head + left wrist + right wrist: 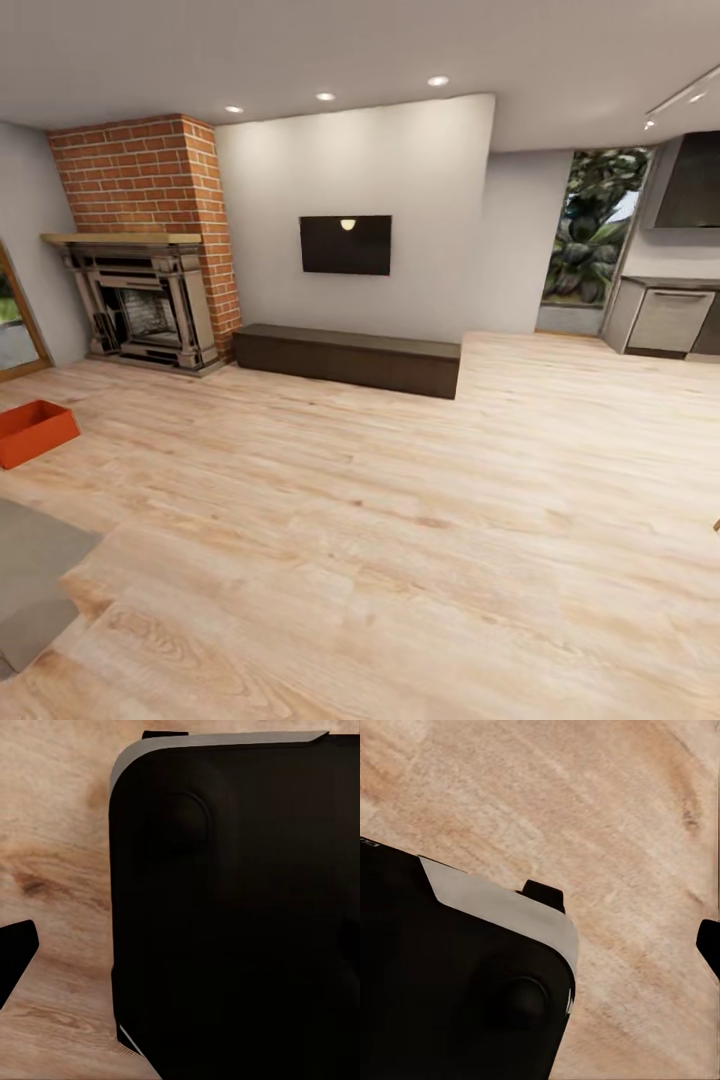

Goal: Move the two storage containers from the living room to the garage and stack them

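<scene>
Left wrist view, a dark fingertip [15, 952] at the frame's edge beside the robot's black, grey-trimmed body [240, 922], right wrist view, one dark fingertip beside the same black body [450, 982], nothing held

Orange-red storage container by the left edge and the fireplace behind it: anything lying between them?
No, in the head view just bare wood-plank floor separates the storage container from the fireplace.
</scene>
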Controlling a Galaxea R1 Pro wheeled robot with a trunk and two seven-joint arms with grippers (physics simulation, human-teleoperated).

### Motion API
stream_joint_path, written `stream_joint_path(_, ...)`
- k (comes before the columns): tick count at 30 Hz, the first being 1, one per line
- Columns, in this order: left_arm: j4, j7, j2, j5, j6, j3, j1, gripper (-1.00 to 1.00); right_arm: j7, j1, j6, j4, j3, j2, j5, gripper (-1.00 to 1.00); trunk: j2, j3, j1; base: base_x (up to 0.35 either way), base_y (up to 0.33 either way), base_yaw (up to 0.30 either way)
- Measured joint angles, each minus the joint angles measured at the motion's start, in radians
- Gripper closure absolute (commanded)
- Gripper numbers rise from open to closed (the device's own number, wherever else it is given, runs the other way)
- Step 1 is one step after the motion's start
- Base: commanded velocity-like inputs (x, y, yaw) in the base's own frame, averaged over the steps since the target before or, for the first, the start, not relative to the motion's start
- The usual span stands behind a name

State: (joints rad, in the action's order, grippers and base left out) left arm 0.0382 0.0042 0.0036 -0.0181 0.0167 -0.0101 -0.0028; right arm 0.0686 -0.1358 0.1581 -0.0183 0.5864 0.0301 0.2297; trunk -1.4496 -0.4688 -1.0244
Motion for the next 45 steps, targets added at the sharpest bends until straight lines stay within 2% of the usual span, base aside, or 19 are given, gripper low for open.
stream_joint_path(7,0.0,0.0,0.0,0.0,0.0,0.0,0.0,-1.0,0.0,0.0,0.0,0.0,0.0,0.0,0.0,-1.0,0.0,0.0,0.0,0.322,0.0,0.152)
stream_joint_path(32,0.0,0.0,0.001,0.0,0.0,0.0,0.0,-1.0,0.0,0.0,0.0,0.0,-0.001,0.001,0.001,-1.0,0.0,0.0,0.0,0.322,0.0,0.008)
stream_joint_path(45,0.0,0.0,0.001,0.0,0.0,0.0,0.0,-1.0,0.0,0.0,0.002,0.0,-0.001,0.0,0.002,-1.0,0.0,0.0,0.0,0.322,0.0,0.245)
